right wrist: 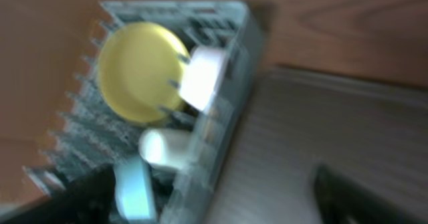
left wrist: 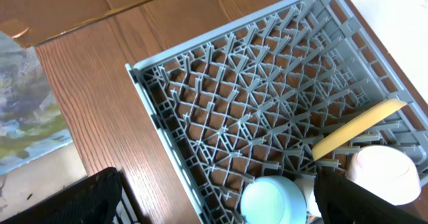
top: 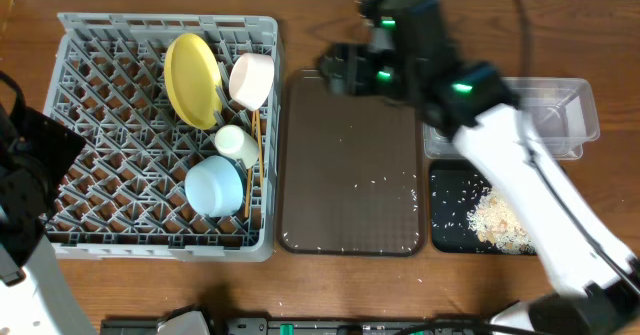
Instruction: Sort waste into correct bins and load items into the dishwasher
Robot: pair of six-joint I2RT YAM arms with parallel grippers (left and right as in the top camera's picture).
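The grey dish rack [top: 100, 125] holds a yellow plate [top: 192, 80] on edge, two white cups [top: 252, 80] [top: 237, 143], a light blue bowl [top: 214, 187] and wooden chopsticks [top: 257, 165]. My left gripper [left wrist: 217, 204] is open and empty high up, just off the rack's [left wrist: 267, 103] left side. My right gripper [top: 335, 72] is open and empty over the far end of the brown tray, beside the rack. Its wrist view is blurred and shows the plate [right wrist: 137, 70]. Rice crumbs [top: 497, 220] lie in the black tray [top: 450, 230]. The clear tub [top: 565, 115] stands behind it. The wrapper and napkin are out of view.
The brown serving tray [top: 350, 205] lies between the rack and the bins, with a few white crumbs [top: 385, 183] on it. My right arm [top: 520, 165] crosses over the bins. My left arm [top: 25, 175] is at the table's left edge.
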